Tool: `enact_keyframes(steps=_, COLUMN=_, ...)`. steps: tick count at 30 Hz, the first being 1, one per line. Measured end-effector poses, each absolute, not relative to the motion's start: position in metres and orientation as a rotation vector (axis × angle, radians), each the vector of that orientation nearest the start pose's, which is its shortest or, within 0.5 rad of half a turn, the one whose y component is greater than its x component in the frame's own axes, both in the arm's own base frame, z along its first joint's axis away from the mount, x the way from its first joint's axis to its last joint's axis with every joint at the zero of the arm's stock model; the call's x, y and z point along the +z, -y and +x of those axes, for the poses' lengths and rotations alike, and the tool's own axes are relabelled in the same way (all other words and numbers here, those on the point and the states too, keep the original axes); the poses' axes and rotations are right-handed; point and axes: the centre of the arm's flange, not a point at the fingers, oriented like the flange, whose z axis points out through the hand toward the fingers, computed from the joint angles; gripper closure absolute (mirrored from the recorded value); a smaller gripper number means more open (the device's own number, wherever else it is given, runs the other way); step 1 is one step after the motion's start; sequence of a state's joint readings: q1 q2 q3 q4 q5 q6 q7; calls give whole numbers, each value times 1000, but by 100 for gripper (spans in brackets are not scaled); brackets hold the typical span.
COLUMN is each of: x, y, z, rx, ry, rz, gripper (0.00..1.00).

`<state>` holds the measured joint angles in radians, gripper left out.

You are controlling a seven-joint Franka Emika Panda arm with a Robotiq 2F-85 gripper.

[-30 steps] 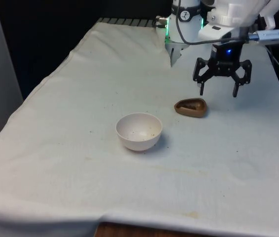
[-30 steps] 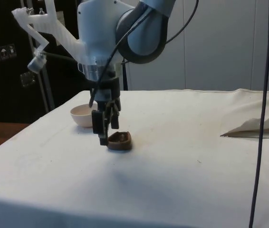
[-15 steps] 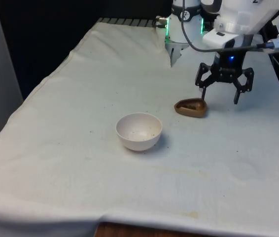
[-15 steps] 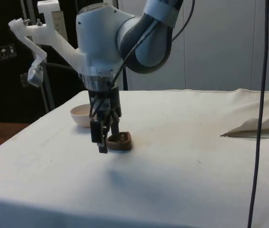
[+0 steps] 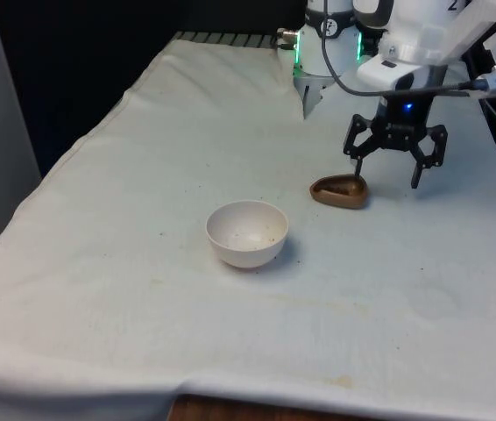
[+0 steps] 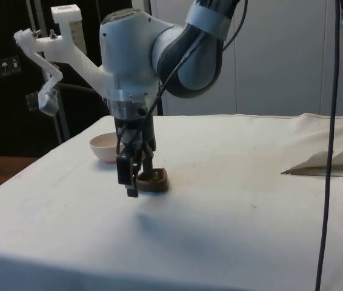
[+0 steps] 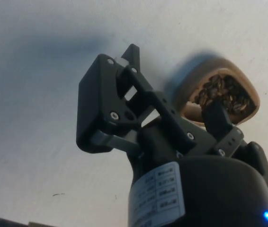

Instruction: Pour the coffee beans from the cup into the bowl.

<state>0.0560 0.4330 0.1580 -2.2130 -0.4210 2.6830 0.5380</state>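
You see the worktop under its white cloth, spread out wide below the gripper. The white bowl sits well away from the gripper, past the cup, and it looks nearly empty. Your gripper hangs low over the cloth with its two fingers spread wide apart, and it holds nothing. The brown cup sits just beside the gripper, and one finger comes down right at the cup's rim. In the side view the gripper hangs in front of the cup. The coffee beans are inside the cup, dark and piled together.
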Motion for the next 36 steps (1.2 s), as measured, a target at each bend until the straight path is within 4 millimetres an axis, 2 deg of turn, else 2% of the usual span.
enact_keyframes(steps=12, x=184, y=-130, z=539, rx=-147, ry=52, rz=-3241, gripper=0)
enact_keyframes(steps=16, x=176, y=-127, z=540, rx=-128, ry=55, rz=-3245, gripper=0)
enact_keyframes(steps=36, x=170, y=-115, z=540, rx=-104, ry=67, rz=-3257, gripper=0)
